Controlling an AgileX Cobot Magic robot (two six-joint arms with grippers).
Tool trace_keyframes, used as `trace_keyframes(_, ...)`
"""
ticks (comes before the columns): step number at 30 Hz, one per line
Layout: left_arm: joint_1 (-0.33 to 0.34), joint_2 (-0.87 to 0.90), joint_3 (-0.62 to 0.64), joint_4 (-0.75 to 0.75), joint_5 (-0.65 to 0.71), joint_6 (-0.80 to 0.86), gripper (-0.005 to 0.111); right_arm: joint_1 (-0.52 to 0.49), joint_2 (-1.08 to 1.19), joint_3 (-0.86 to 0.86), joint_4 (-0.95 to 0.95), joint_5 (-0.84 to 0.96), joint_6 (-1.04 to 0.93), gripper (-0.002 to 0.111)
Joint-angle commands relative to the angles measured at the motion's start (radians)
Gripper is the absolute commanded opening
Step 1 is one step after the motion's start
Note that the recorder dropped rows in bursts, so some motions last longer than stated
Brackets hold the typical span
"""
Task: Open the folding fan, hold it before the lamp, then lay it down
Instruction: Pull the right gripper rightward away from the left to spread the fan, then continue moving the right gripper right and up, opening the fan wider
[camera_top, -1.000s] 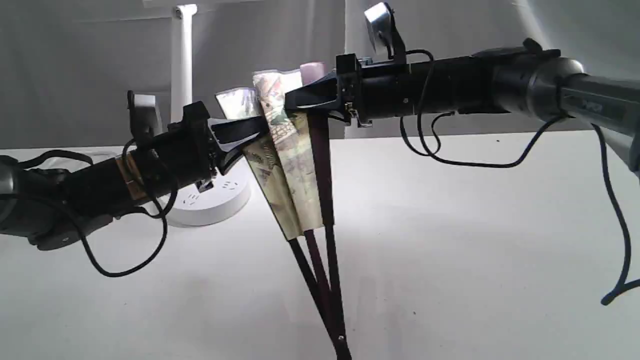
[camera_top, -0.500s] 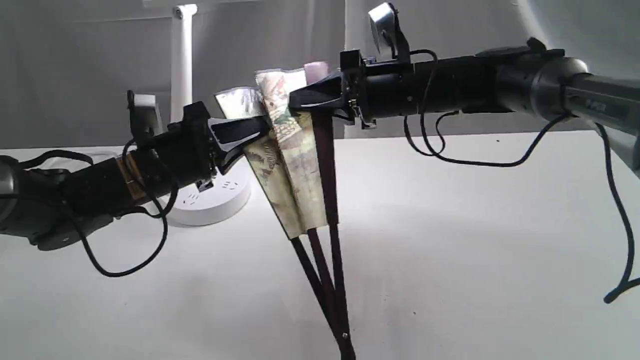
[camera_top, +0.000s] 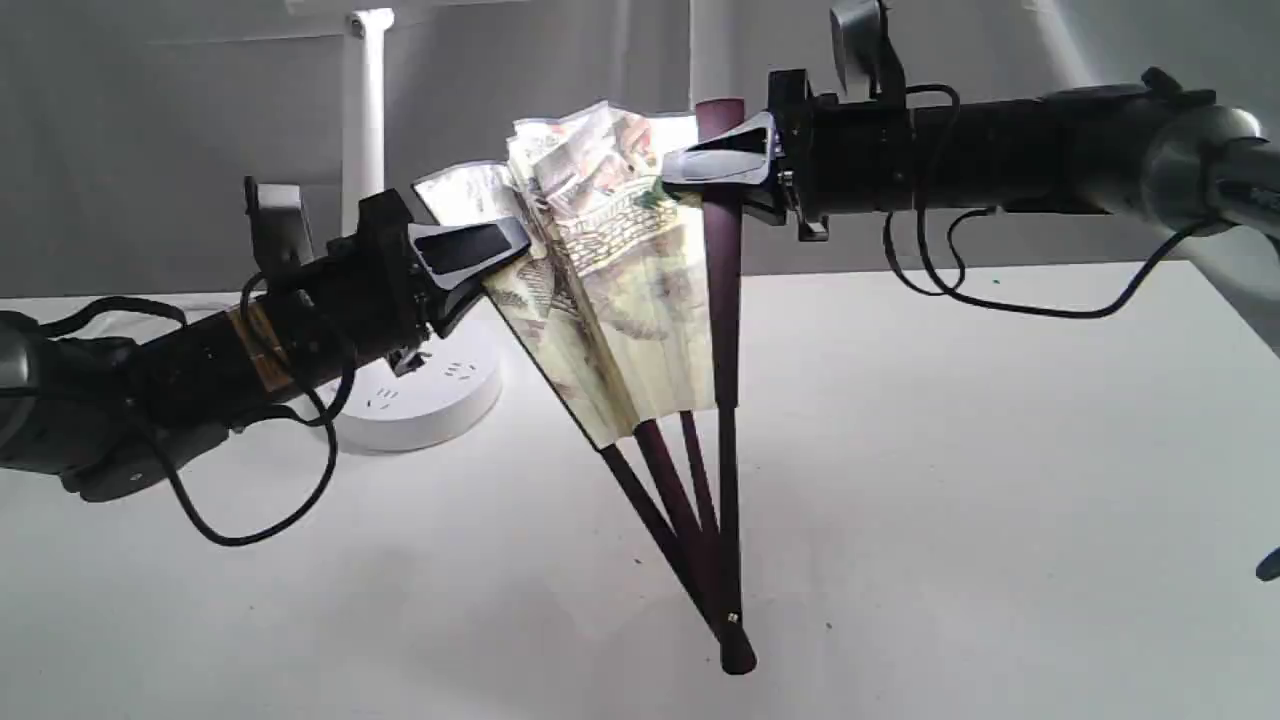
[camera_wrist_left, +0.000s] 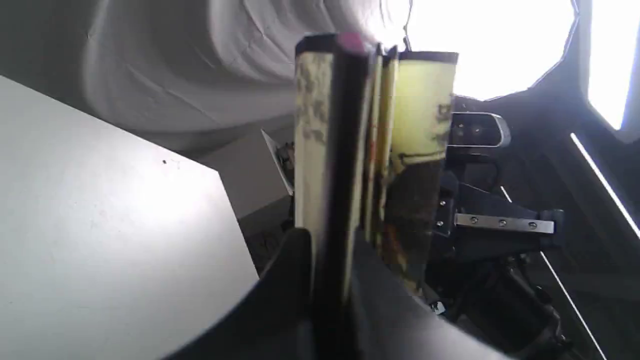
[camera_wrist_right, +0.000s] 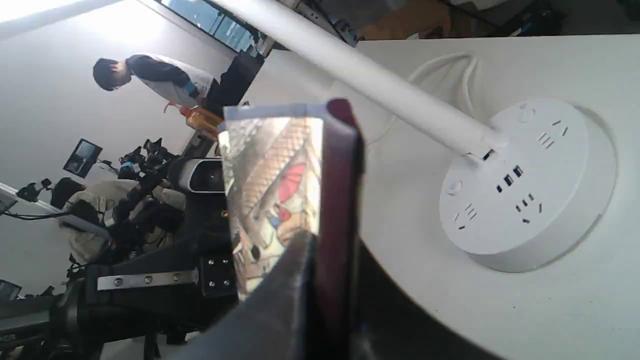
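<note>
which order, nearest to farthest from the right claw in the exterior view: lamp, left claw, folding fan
1. folding fan, clamped in the right claw itself
2. left claw, across the leaf, on the fan's other outer rib
3. lamp, farthest, its base behind the left arm

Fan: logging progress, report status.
Left pincer, right pincer shut on fan, outer ribs. Fan part open, upright, pivot low. Lamp behind, left; no obstruction seen.
</note>
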Motion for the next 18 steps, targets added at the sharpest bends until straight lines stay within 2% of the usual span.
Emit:
trace_keyframes(1, 0.024, -0.014, -0.003, -0.036, -0.015, -0.016, 0.000, -0.026, -0.010, 0.000, -0.031, -0.005, -0.023, 0.000)
trace_keyframes(10, 0.136, -0.014, 0.056, 0.011, -0.015, -0.065, 0.000, -0.072, -0.010, 0.000, -0.031, -0.005, -0.021, 0.000)
trace_keyframes(18, 0.152, -0.014, 0.119, 0.005, -0.015, -0.065, 0.000, -0.123, -0.010, 0.000, -0.031, -0.005, 0.007, 0.000)
